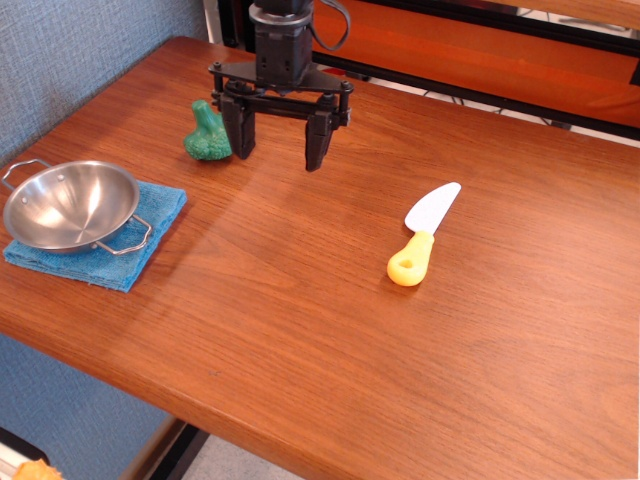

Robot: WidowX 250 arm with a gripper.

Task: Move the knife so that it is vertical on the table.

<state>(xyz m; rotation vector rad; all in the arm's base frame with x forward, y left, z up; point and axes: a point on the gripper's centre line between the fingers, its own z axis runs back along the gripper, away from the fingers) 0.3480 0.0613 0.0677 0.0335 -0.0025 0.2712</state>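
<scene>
The knife [422,235] lies flat on the reddish-brown table [300,300], right of centre. Its pale blade points up and slightly right, its yellow handle with a hole points toward the front. My gripper [279,150] hangs well to the left of the knife, near the table's back left. It is open and empty, fingers pointing down, apart from the knife.
A green toy broccoli [208,133] stands just left of the gripper's left finger. A steel bowl [70,204] sits on a blue cloth [120,250] at the left edge. A blue wall runs along the left side.
</scene>
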